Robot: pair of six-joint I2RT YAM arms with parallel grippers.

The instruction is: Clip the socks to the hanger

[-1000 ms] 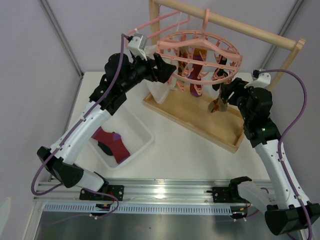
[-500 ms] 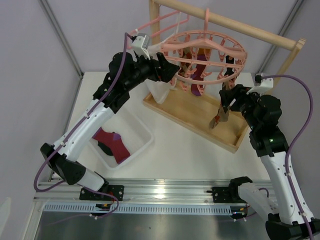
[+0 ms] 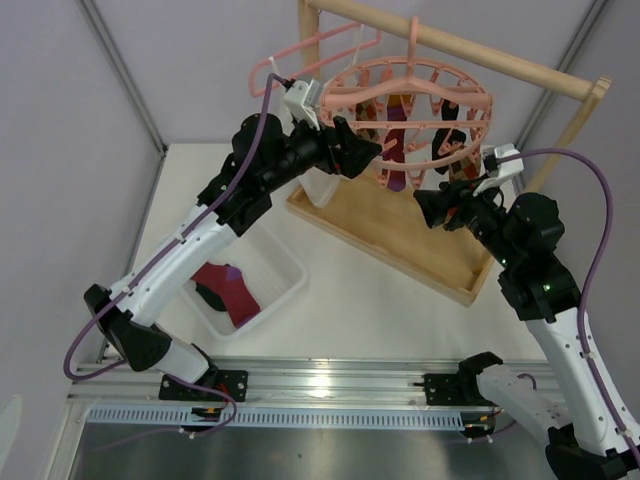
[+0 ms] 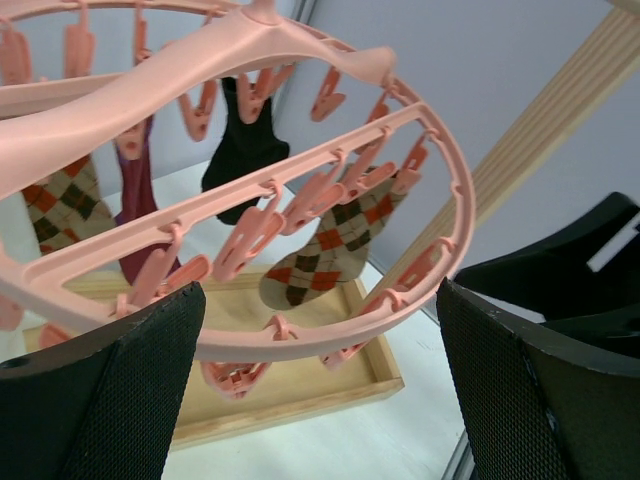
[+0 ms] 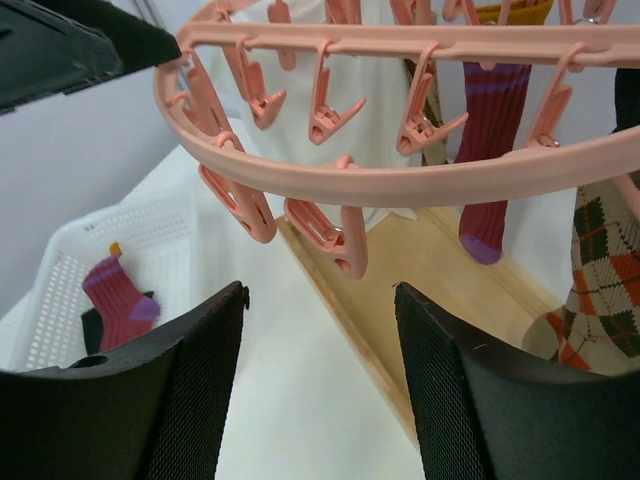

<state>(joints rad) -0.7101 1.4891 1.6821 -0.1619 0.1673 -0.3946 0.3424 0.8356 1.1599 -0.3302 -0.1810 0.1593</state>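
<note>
round pink plastic drying hanger (image 5: 400, 185) hangs by its hook off the wooden rail (image 3: 480, 52), above the wooden base tray (image 3: 400, 235). already clipped on it: tan argyle sock (image 4: 335, 240), black sock (image 4: 245, 150), maroon sock with purple toe (image 5: 485, 110), second argyle sock (image 4: 60, 205) (all dangling from the pink clips (image 5: 335, 235)).

left gripper (image 3: 362, 152) is up at the ring's left edge, jaws wide apart, nothing clamped. in its wrist view the rim runs across between the two black fingertips (image 4: 110, 400); can't tell if it touches them.

right gripper (image 3: 428, 205) sits at the ring's right side, pointing inward, jaws partly apart and empty. its fingers (image 5: 160, 390) are below the rim and clear of it. the tan argyle sock hangs just beside its right finger.

not yet hung: maroon sock with purple heel (image 5: 115, 295) and a black one (image 5: 95, 325) touching it. both lie in the white mesh basket (image 5: 60, 265) on the white table (image 3: 350, 310), left side, well apart from the rack.

white camisole (image 5: 370, 110) is on the thin pink coat hanger (image 3: 290, 62), same rail, just left of the ring.
</note>
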